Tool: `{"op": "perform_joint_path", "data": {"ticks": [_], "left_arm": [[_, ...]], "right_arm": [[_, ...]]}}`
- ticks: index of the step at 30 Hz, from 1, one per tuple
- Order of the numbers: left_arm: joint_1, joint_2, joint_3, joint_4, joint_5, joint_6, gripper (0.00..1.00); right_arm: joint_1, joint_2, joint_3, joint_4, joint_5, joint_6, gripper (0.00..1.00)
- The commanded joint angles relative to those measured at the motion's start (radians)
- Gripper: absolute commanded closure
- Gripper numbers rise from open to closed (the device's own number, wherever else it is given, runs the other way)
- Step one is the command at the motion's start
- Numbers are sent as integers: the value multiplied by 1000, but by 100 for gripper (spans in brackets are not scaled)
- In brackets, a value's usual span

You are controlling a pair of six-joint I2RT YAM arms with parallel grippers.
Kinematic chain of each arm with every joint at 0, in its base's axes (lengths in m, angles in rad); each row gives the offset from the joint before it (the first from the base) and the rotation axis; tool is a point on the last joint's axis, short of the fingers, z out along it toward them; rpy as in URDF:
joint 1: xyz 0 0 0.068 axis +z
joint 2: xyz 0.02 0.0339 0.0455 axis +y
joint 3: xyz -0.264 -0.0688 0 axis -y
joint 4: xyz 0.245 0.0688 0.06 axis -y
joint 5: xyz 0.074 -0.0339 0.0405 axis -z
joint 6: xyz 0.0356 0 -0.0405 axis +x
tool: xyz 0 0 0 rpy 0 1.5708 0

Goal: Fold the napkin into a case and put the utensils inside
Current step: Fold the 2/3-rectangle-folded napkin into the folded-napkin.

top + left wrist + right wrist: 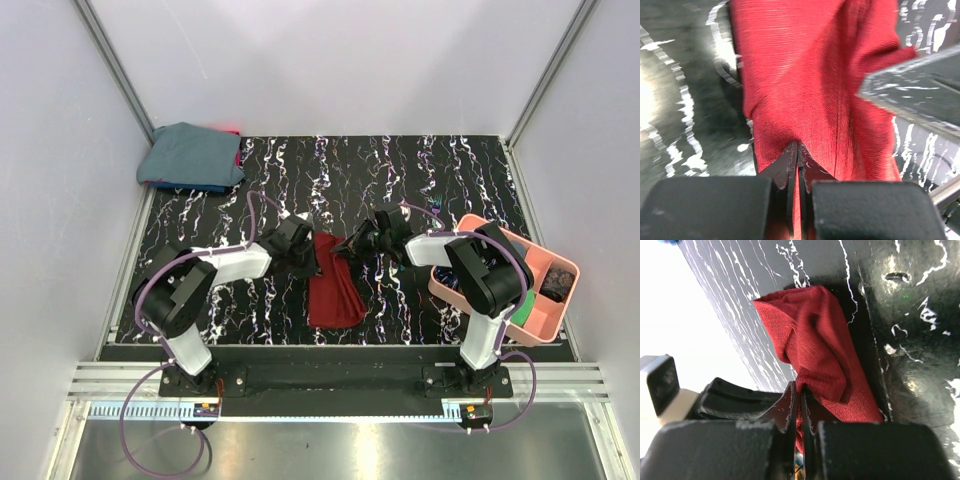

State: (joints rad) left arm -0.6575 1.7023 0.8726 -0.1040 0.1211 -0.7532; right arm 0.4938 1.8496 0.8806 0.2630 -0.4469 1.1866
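The left gripper (798, 148) is pinched fully shut on the dark red napkin (805, 75), its two black fingertips meeting with a thin fold of cloth nipped between them. The right gripper (800, 392), closed just as tightly, has hold of the cloth's other edge. Each wrist camera shows red fabric bunching and creasing away from the bite.

The two-handed pinch looks like a fold in progress: with the cloth held in two places, the arms can judgeably carry it over as one, keeping it straight as the case takes shape.

From above, the napkin lies between the two grippers and reaches back from them toward the arm bases. It forms a narrow, rumpled strip on the black marbled table (420, 170), already doubled lengthwise but not yet a tidy pouch. Its far end lies free beyond the grippers, the left gripper partway down the cloth's left side and the right gripper on its right, the two heads close together. Whether the held part is raised off the surface or only pressed against it cannot be told.

To the right, well apart from the cloth and partly hidden by the right arm, sits the pink tray (545, 330). A green shape (522, 308) and a dark lump show in its compartments, but the utensils cannot be made out for certain. In the far left corner lies a blue-grey cloth bundle (190, 155), clear of the work.
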Motion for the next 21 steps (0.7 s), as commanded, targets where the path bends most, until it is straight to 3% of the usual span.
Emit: {"op": "perform_joint_path", "data": {"ticks": [1,11,21], "left_arm": [[-27,48,-46,92,20,-12,99],[-34,42,-80,153,43,-5,99],[-27,-24,-99,106,46,60,94]], "right_arm": [[34,-30,44,-2,86,126,100],[61,43,29,59,183,257,100],[65,138,52,147,214,289,100]]}}
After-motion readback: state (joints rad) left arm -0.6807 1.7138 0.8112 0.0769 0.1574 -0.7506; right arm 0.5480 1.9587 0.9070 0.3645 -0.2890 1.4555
